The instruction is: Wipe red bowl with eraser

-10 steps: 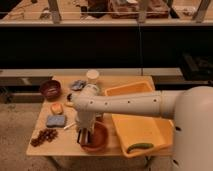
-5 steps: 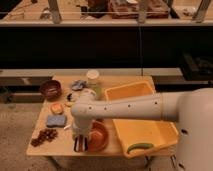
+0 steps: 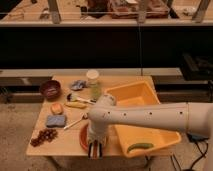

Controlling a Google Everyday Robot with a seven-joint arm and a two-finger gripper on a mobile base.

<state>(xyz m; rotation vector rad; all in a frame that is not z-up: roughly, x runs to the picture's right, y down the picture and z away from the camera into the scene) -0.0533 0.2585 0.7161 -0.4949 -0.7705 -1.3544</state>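
Slid a touch to the right since the earlier frame: gripper (image 3: 96,148) now hanging at the near edge of the wooden table (image 3: 70,141), wrist pointing straight down.

Containers first. Big yellow bin (image 3: 150,134) at 3 o'clock on the table, holding a single green pepper-like thing (image 3: 139,146) near its front corner. Small dark maroon bowl (image 3: 50,89) up at 10 o'clock, contents too dark to make out. White-lidded jar (image 3: 93,83) at 12 o'clock, looks yellowish inside.

Red bowl (image 3: 83,137) sits at about 6 o'clock on the table, right under the wrist and mostly covered by it. Only a crescent of its left side peeking out, at 10 o'clock from the gripper. Shallow, orange-red, darker along the rim. Inside hidden by the arm.

Can't tell if the fingers are spread or pinched, and can't make out any eraser either.

Rest of the clutter: blue sponge (image 3: 56,121) at 9 o'clock, bunch of grapes (image 3: 43,136) at 8 o'clock, orange fruit (image 3: 56,108) just above the sponge.
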